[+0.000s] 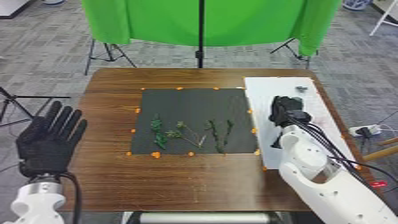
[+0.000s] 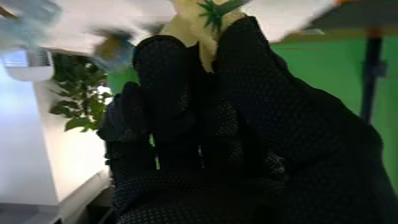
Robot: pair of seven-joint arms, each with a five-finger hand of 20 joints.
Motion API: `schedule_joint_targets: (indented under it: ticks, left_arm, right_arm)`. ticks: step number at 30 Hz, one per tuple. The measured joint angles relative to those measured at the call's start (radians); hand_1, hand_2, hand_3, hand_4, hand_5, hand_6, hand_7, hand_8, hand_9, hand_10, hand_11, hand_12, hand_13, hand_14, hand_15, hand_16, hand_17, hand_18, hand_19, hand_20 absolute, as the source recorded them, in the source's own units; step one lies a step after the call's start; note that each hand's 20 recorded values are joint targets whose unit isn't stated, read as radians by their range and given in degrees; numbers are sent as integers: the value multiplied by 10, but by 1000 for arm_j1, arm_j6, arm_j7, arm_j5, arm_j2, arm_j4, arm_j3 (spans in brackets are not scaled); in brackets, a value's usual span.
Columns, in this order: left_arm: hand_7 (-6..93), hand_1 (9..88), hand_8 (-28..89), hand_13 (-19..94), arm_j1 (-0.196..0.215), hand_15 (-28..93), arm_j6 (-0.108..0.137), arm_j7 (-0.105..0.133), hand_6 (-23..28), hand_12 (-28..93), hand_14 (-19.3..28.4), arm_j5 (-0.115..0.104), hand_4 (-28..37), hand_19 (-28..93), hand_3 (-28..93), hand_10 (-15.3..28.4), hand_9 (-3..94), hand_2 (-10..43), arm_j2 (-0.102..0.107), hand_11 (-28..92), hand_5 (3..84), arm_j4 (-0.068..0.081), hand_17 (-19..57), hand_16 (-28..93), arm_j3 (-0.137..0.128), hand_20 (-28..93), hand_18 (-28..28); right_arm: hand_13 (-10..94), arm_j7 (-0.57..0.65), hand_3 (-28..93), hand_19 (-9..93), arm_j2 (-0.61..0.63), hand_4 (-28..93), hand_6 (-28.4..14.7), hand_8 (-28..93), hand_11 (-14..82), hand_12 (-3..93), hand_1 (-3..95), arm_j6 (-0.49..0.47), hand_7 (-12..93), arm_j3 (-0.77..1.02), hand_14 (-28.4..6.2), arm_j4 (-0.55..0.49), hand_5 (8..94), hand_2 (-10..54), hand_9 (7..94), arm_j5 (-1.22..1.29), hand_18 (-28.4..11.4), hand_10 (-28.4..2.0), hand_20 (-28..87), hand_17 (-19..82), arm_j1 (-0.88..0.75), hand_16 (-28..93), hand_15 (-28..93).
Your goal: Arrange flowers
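Across the top of my head view I see a green cloth (image 1: pixel 160 22) hanging behind the brown wooden desk (image 1: pixel 178 182), a black pole (image 1: pixel 201 30) standing upright in front of it. Black tripod legs (image 1: pixel 110 54) stand at the upper left on the grey carpet (image 1: pixel 49 60). Toward the right edge I see a white plug block (image 1: pixel 366 131) with cables. My right wrist view shows me a leafy green plant (image 2: pixel 82 102) near a pale wall.

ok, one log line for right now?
arrange flowers | right hand: over white sheet, pale yellow piece pinched | left hand: open, by table's left edge | green stems: on dark mat
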Motion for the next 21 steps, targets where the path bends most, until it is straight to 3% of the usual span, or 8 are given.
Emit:
schedule_joint_targets:
  ticks: [3, 9, 21]
  left_arm:
    - [82, 279, -77, 259, 17, 254, -1, 3, 82, 102, 128, -23, -253, 223, 816, 132, 319, 137, -4, 141, 416, -6, -35, -34, -9, 140, 122]
    - [80, 276, -77, 259, 44, 252, -7, 6, 82, 102, 129, -26, -258, 224, 815, 132, 319, 134, -8, 139, 415, -11, -36, -34, -23, 141, 123]
    - [77, 266, -75, 261, 64, 244, -6, 29, 82, 103, 127, -29, -270, 222, 814, 133, 321, 138, -5, 139, 415, -19, -36, -33, -30, 140, 122]
  right_arm:
    - [660, -20, 727, 864, 5, -283, -11, 70, 100, 422, 634, 1, 286, -7, -118, -53, 790, -95, 866, -3, -221, -101, 497, 318, 1, 443, 541]
    - [662, -60, 733, 863, -3, -283, -12, 77, 98, 423, 631, 12, 280, -69, -118, -113, 791, -95, 867, 49, -222, -102, 494, 318, 69, 444, 542]
    - [660, -285, 729, 862, -193, -283, -11, 79, 96, 417, 630, 5, 281, -404, -114, 31, 785, -95, 864, 184, -219, -101, 490, 320, 413, 442, 544]
